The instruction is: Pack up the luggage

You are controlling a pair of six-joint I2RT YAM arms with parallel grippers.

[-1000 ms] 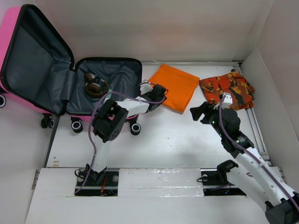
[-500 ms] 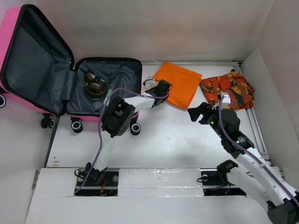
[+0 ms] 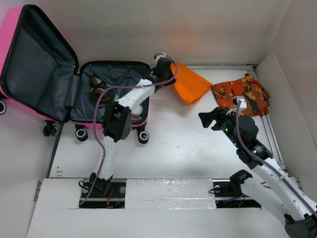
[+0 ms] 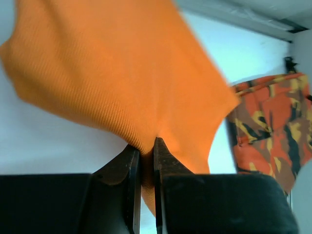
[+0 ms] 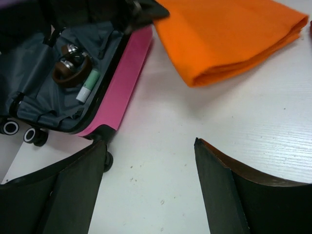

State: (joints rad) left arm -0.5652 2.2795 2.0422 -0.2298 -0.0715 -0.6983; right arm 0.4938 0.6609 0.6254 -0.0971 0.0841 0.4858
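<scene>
The small glossy hot-pink hard-shell suitcase lies open immediately to the left of the left gripper. Its dark grey lined base half is nearest that gripper and the lid is propped up further left. A pair of brown headphones and a small green-and-white tube lie in the base.

The left gripper is pinched fully closed on the edge of a folded orange ribbed cloth. The cloth trails away to the gripper's right, and its far end seems to rest on the white worktop. The right gripper is spread wide and holds nothing. It hovers over bare worktop, with the orange cloth just ahead of it and an orange camouflage-print cloth ahead and to its right.

The step in hand looks like carrying the orange cloth into the base half. The grip is on a thin edge only, so a slow, steady move should stop it slipping out. The left gripper should rise enough for the trailing fold to clear the pink rim. It should then travel left until most of the cloth hangs over the lining. The best spot to lower it is the free lining beside the headphones. The gripper should open only once the bulk of the cloth sits inside the rim, or the cloth may drape over the edge.
</scene>
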